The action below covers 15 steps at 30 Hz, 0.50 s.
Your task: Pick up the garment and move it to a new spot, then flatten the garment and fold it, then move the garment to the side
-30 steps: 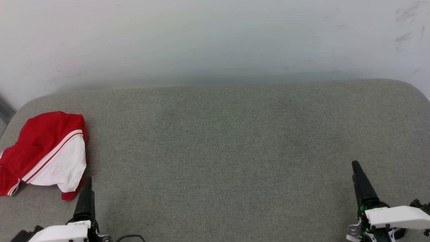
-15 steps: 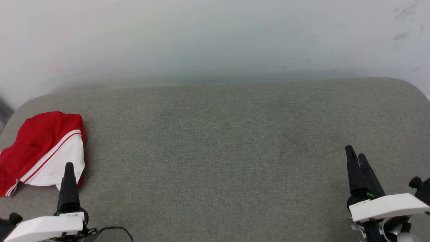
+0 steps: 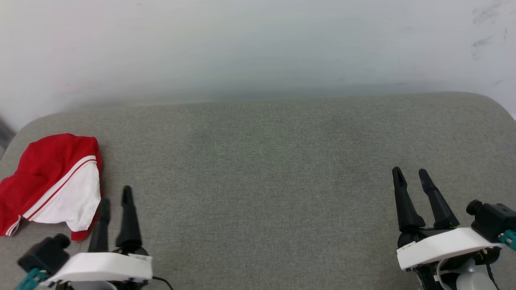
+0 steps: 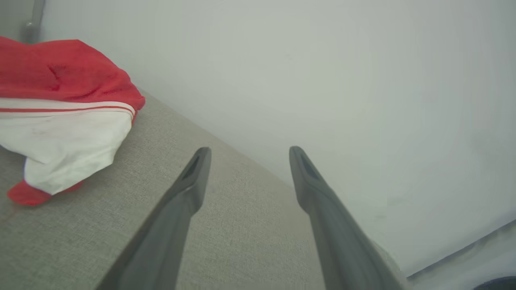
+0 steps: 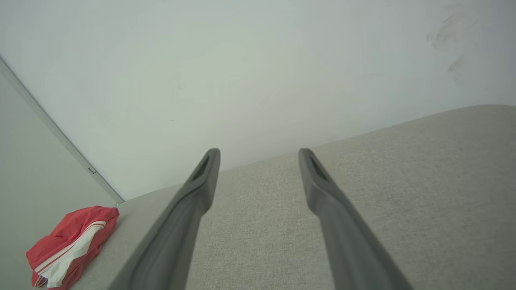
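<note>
The garment [image 3: 52,185] lies bunched up at the far left of the grey cushioned surface [image 3: 266,169], red with a white sleeve and a red stripe. It also lies at the upper left of the left wrist view as the garment [image 4: 60,112], and small at the lower left of the right wrist view as the garment [image 5: 68,245]. My left gripper [image 3: 115,195] stands open just right of the garment's near corner, nothing between its fingers. My right gripper [image 3: 411,173] is open and empty at the lower right, far from the garment.
A pale wall [image 3: 258,48] rises right behind the cushioned surface. The surface has rounded back corners at left and right. A vertical wall seam [image 5: 60,137] runs down near the garment's end.
Both grippers have turned so that both fingers of each now show spread apart. The left gripper shifted right, beside the garment's corner; the right one moved a little left and forward. The garment stays put.
</note>
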Motion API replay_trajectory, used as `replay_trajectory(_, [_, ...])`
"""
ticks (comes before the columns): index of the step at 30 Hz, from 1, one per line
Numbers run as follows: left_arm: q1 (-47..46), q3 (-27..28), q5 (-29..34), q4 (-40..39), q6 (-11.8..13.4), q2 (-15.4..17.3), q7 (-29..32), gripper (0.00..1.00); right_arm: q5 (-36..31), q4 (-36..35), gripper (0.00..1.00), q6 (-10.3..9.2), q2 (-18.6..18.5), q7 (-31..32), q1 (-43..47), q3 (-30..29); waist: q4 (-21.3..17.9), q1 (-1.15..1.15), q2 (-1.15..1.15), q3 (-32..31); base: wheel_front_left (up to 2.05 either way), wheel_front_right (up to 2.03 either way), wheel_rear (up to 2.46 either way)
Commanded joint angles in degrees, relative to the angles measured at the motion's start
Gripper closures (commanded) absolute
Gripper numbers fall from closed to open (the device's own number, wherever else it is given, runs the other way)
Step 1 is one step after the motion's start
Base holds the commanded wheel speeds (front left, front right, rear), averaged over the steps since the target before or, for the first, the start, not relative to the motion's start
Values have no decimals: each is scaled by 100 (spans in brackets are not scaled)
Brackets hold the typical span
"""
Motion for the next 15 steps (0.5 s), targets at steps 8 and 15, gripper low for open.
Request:
replay_trajectory(8, [81,-677,1144,-293,343,198,-160,0,-864,-74,0,0,-2,-162,-7,55,-23,0,0,8,0,0,0])
replay_trajectory(15, [75,-1519,1813,-210,1154,708,-270,0,-1473,-111,0,0,-2,-273,-8,83,-54,0,0,17,0,0,0])
